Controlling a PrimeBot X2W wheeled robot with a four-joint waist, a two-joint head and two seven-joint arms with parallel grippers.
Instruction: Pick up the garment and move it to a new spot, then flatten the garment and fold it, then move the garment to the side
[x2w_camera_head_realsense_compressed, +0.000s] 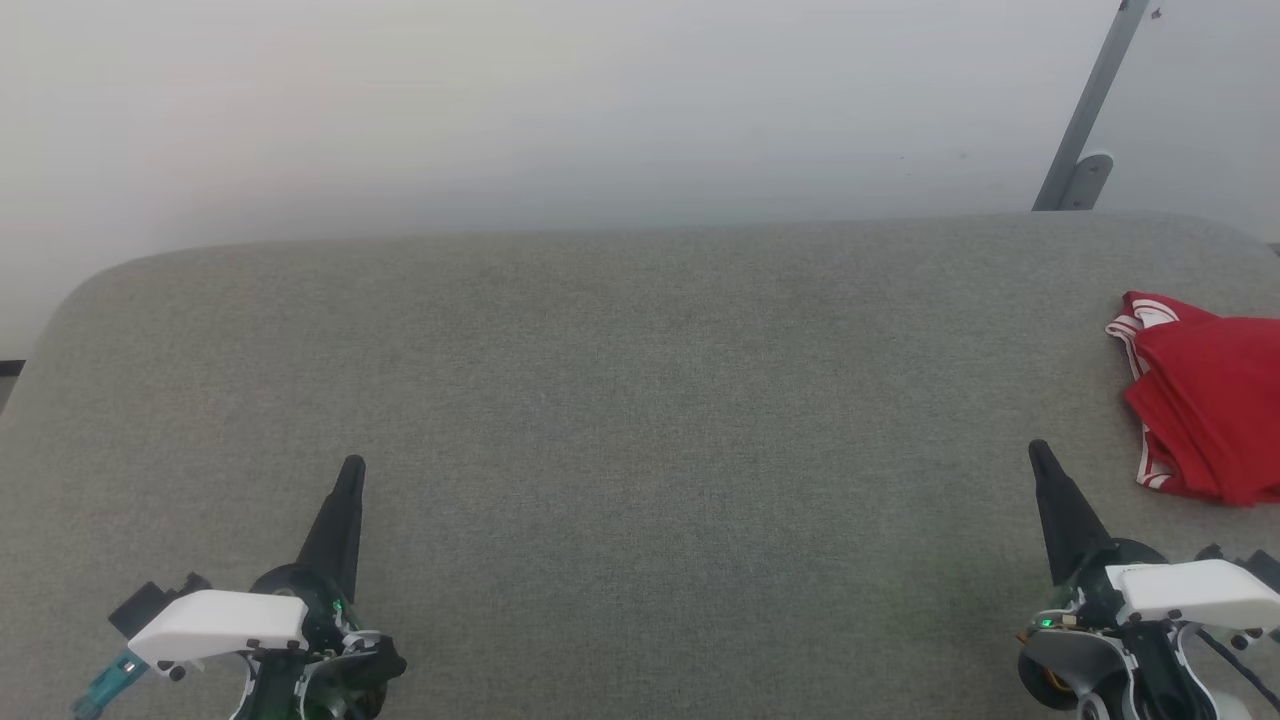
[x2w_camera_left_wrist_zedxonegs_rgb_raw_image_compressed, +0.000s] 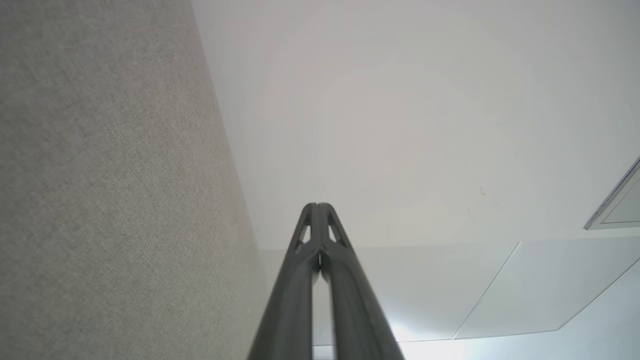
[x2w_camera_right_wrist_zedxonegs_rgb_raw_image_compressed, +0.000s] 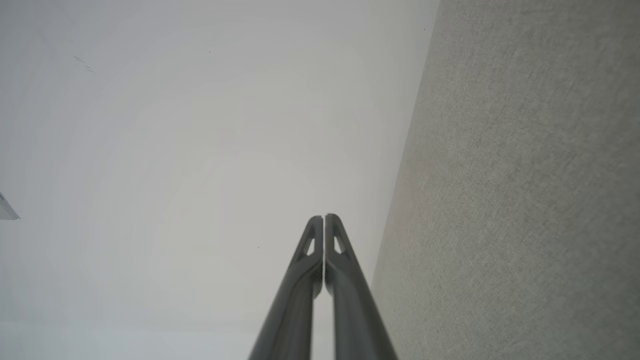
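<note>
The garment (x2w_camera_head_realsense_compressed: 1205, 420), a red shirt with red-and-white striped trim, lies folded at the far right edge of the grey fabric-covered table (x2w_camera_head_realsense_compressed: 640, 400), partly cut off by the head view's edge. My right gripper (x2w_camera_head_realsense_compressed: 1038, 450) is shut and empty, low at the right, just left of and nearer than the garment. My left gripper (x2w_camera_head_realsense_compressed: 353, 465) is shut and empty at the lower left, far from the garment. In the wrist views each gripper's fingers meet at the tips, left gripper (x2w_camera_left_wrist_zedxonegs_rgb_raw_image_compressed: 317, 205) and right gripper (x2w_camera_right_wrist_zedxonegs_rgb_raw_image_compressed: 324, 217), pointing past the table edge toward the pale wall.
A grey metal strut (x2w_camera_head_realsense_compressed: 1090, 110) with a bracket leans against the white wall behind the table's right end. The table's rounded back corners show at left and right. Broad bare fabric lies between the two grippers.
</note>
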